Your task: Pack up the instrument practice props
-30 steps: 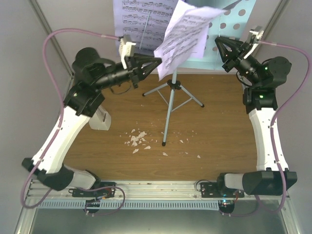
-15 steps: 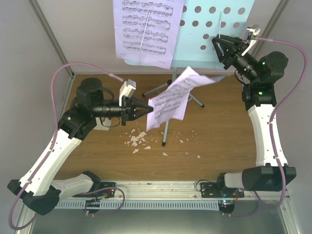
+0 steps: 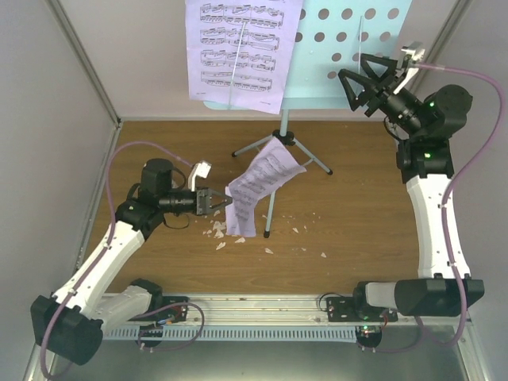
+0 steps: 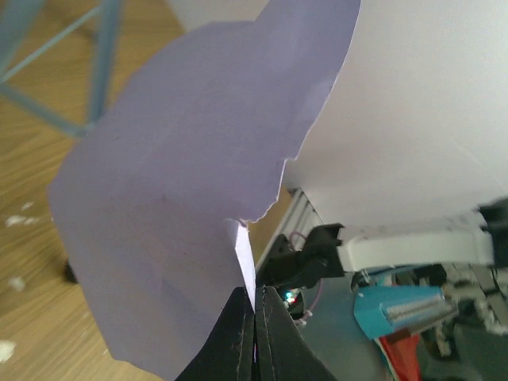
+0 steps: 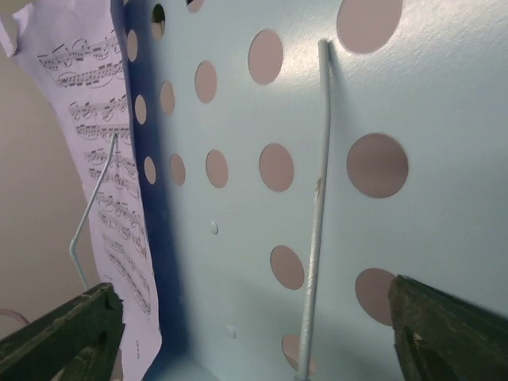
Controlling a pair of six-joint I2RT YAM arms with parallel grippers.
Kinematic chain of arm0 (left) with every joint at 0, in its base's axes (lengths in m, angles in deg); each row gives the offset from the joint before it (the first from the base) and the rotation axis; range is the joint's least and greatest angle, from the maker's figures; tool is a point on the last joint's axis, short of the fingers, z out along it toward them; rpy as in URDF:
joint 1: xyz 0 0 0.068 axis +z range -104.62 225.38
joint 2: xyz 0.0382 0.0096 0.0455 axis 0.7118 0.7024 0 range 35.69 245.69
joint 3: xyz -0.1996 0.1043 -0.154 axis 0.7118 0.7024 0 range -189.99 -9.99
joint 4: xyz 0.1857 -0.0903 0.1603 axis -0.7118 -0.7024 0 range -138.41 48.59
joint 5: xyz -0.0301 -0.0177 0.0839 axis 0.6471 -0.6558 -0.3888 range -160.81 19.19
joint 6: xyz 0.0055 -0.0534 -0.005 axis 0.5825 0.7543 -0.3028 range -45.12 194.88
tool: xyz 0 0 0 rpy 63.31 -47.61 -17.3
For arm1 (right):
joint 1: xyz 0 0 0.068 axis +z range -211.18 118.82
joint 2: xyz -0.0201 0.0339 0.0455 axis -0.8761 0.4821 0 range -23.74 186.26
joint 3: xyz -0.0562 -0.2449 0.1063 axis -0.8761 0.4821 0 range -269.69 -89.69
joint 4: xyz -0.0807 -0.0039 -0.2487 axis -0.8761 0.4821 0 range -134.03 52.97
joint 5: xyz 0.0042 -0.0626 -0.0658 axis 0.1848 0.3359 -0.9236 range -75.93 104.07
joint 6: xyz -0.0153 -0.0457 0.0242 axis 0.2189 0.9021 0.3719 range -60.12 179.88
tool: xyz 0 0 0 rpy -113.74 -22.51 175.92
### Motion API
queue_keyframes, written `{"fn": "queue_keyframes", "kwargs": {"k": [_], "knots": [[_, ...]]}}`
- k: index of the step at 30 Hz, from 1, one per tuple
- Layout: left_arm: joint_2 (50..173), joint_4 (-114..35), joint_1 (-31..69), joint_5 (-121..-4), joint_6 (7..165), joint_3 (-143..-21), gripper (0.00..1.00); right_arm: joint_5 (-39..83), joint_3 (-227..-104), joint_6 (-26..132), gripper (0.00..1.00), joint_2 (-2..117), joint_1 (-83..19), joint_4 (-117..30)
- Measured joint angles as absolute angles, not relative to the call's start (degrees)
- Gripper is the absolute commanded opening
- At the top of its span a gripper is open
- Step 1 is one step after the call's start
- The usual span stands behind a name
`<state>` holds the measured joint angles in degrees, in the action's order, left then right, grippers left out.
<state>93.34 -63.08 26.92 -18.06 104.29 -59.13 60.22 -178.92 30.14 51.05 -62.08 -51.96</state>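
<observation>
The light-blue music stand's perforated desk (image 3: 349, 40) stands at the back on its tripod (image 3: 279, 151). One lavender sheet-music page (image 3: 238, 51) hangs on the desk's left half. My left gripper (image 3: 225, 202) is shut on the edge of a second lavender page (image 3: 258, 182), which it holds well above the table in front of the tripod. In the left wrist view the page (image 4: 182, 198) is pinched at my left gripper (image 4: 254, 305). My right gripper (image 3: 359, 73) stands open at the desk's right part. The right wrist view has the desk (image 5: 230, 238) and its wire page holder (image 5: 317, 198) between the fingers (image 5: 444, 325).
White crumbs (image 3: 226, 228) lie scattered on the wooden table (image 3: 357, 222) near the tripod's front leg (image 3: 270, 214). Grey walls close in the left, right and back. A metal rail (image 3: 262, 305) with the arm bases runs along the near edge.
My left arm has come down and nearer, carrying the loose page from desk height to a lower height well above the table. My right gripper has opened beside the desk.
</observation>
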Motion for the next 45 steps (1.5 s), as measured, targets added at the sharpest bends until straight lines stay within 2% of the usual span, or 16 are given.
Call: {"fn": "queue_keyframes", "kwargs": {"k": [11, 27, 34, 39, 41, 43, 45], "knots": [[94.3, -61.6, 35.1, -23.1, 104.8, -44.5, 0.0, 54.1, -178.1, 37.8, 1.0, 42.8, -62.1, -48.2], [102.5, -62.2, 40.4, -35.6, 101.5, -39.9, 0.0, 45.8, -171.9, 42.7, 0.99, 39.9, -62.1, -45.4], [102.5, -62.4, 40.7, -39.8, 101.6, -40.0, 0.1, 42.8, -166.8, 42.4, 1.0, 38.2, -62.1, -46.4], [101.0, -62.2, 40.7, -41.9, 102.8, -39.4, 0.3, 39.2, -161.1, 41.8, 1.0, 34.9, -62.1, -49.8], [100.0, -62.1, 40.7, -42.4, 103.4, -39.0, 0.49, 37.4, -158.7, 41.8, 1.0, 32.9, -62.1, -51.6], [98.4, -61.8, 40.7, -43.2, 104.4, -38.6, 0.74, 35.5, -157.4, 41.8, 1.0, 31.3, -62.1, -52.7], [96.1, -61.5, 40.7, -43.9, 105.4, -38.4, 0.86, 34.0, -157.1, 41.8, 1.0, 30.2, -62.1, -52.8]]}}
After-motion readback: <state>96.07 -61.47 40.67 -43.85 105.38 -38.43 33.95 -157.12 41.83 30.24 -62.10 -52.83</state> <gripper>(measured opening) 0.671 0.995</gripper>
